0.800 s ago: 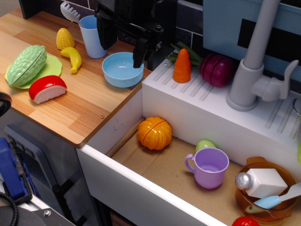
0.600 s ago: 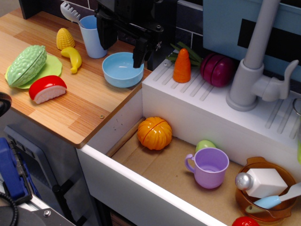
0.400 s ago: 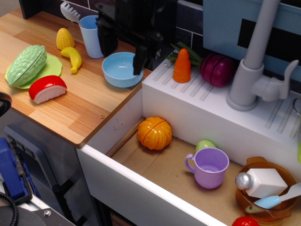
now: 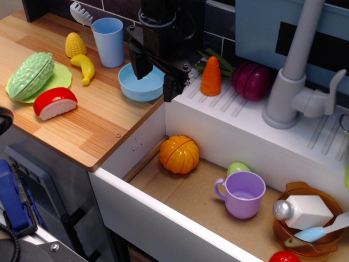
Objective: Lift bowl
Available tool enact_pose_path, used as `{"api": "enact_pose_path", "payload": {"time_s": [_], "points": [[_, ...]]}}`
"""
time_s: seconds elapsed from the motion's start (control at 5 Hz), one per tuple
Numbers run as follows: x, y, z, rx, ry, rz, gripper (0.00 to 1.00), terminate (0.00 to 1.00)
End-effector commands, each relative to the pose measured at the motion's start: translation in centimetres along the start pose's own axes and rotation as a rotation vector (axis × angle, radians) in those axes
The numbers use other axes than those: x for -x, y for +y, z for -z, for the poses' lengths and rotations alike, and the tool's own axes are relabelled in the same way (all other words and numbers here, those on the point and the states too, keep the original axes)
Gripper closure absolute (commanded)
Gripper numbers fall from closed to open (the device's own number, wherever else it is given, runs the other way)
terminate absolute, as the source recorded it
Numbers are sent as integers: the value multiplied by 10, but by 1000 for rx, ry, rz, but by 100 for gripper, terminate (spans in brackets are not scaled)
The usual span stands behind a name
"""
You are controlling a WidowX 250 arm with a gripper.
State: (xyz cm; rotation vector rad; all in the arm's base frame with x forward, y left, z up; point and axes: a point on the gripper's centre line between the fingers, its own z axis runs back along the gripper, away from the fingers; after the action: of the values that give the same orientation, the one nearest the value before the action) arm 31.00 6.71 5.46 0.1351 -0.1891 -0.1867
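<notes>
The black hand (image 4: 155, 71) is down over the bowl (image 4: 139, 84), and it is spread wide: one finger (image 4: 139, 61) sits inside the rim on the left, the other finger (image 4: 171, 83) hangs outside the rim on the right. The fingers are parted, nothing clenched, and whether either one actually touches the plastic cannot be told from here. The bowl, light blue and shallow, sits on the wooden surface (image 4: 82, 120) at its far right end, right at the edge where the wood meets the white sink unit (image 4: 240, 131).

Behind and to the left stands the tall light blue cup (image 4: 108, 42), upright, just beside the bowl but apart from it. Further left lie the yellow corn (image 4: 75, 45) and the banana (image 4: 84, 67), close together. At the left edge, the green bitter gourd (image 4: 30, 75) rests on a pale green leaf (image 4: 59, 78), with the red-and-white slice (image 4: 54, 103) just in front.

Over on the draining ridges, the orange carrot (image 4: 210, 76) stands upright next to the purple onion (image 4: 252, 81), and the grey faucet (image 4: 297, 76) rises to the right. Down in the basin: the orange pumpkin (image 4: 179, 154), the purple mug (image 4: 243, 194) upright, and the translucent orange-brown bowl (image 4: 294, 232) holding a white shaker (image 4: 302, 211).
</notes>
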Motion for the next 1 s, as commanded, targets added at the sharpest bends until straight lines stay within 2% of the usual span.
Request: {"api": "enact_pose_path", "payload": {"time_s": [0.0, 0.2, 0.4, 0.8], "points": [[-9, 10, 17, -6, -60, 31, 0, 0], [-16, 21, 31, 8, -67, 56, 0, 0], [-20, 28, 45, 89, -56, 42, 100, 0], [-21, 26, 41, 71, -41, 33, 100, 0]]}}
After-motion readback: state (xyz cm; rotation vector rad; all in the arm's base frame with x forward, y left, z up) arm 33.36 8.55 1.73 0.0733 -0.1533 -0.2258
